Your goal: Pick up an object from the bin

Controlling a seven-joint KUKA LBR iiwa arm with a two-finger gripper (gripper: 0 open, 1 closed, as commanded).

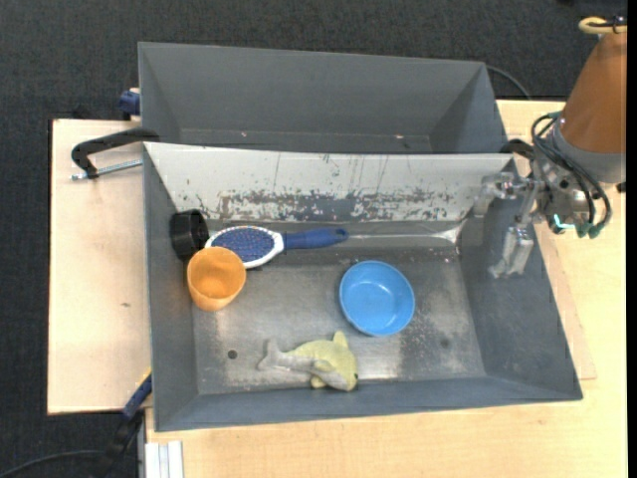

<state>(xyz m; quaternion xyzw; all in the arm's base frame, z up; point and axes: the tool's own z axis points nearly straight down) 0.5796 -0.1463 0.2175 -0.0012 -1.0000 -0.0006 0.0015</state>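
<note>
While near round blue bowl (376, 298), tool (508, 247)

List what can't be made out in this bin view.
Camera view:
1. Black round thing by the blue brush: too small to identify.
2. Yellowish soft toy: animal unclear, too small.
3. Bin's right wall: partly hidden behind the tool.
4. Arm: cut off by the right edge.

One camera is sitting above the bin (318, 98), looking down and leaning in from the bin's near side, so the bin's far wall is showing full face. It's framing the whole bin with some margin around it; the arm (597, 98) is showing at the bin's right rim.
</note>
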